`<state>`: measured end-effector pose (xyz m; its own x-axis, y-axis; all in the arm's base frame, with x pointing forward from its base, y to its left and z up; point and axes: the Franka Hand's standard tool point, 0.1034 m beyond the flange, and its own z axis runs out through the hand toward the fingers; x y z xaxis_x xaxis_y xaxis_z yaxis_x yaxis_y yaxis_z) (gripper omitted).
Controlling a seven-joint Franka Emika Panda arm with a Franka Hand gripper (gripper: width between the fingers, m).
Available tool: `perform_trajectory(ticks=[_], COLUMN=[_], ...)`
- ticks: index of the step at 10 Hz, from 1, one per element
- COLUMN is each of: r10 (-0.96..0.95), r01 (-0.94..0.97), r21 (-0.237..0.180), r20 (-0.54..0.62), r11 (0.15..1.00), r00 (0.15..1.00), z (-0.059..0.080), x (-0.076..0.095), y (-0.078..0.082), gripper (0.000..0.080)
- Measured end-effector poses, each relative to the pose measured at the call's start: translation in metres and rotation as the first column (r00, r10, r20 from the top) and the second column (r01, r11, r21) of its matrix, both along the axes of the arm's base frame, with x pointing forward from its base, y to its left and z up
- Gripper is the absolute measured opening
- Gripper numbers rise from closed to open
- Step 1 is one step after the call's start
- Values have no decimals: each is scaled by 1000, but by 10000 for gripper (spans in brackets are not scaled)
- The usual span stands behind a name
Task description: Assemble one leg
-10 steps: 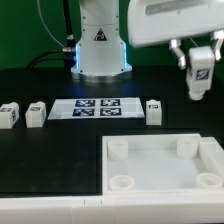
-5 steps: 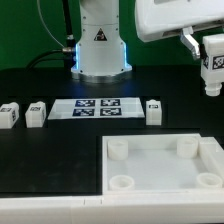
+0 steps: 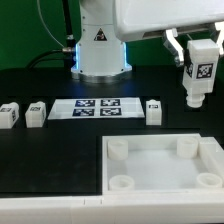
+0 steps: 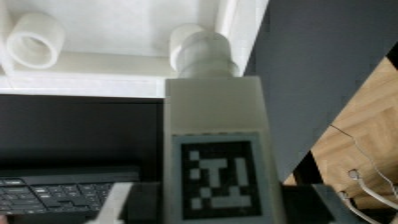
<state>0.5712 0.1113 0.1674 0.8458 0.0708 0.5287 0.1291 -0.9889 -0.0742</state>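
My gripper (image 3: 200, 68) is shut on a white leg (image 3: 199, 78) with a black-and-white tag on its face. It holds the leg upright in the air at the exterior view's right, above the far right corner of the large white tray-like piece (image 3: 160, 172). In the wrist view the held leg (image 4: 217, 150) fills the middle, its tag facing the camera, and its rounded end points toward a corner socket (image 4: 201, 45) of the tray piece. My fingers (image 4: 128, 205) flank the leg's sides.
Three more small white legs stand in a row on the black table: two at the exterior view's left (image 3: 10, 114) (image 3: 36, 112) and one to the right (image 3: 154, 110) of the marker board (image 3: 96, 107). The robot base (image 3: 99, 45) stands behind.
The gripper with the leg has shifted toward the exterior view's left and risen slightly after swinging right. The leg's tag now faces the exterior camera squarely.
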Motion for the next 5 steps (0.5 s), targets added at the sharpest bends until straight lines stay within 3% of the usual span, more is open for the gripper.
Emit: perform_trajectory(ticks=[2, 3, 5], r10=[-3, 7, 4], r01=[3, -7, -4], r21=[0, -13, 0], r20=[-4, 25, 48], r11=[1000, 1000, 1000], r00=[1000, 1000, 999], z=[-3, -9, -15], x=[1, 18, 47], y=[-1, -10, -7], gripper=[294, 294, 294])
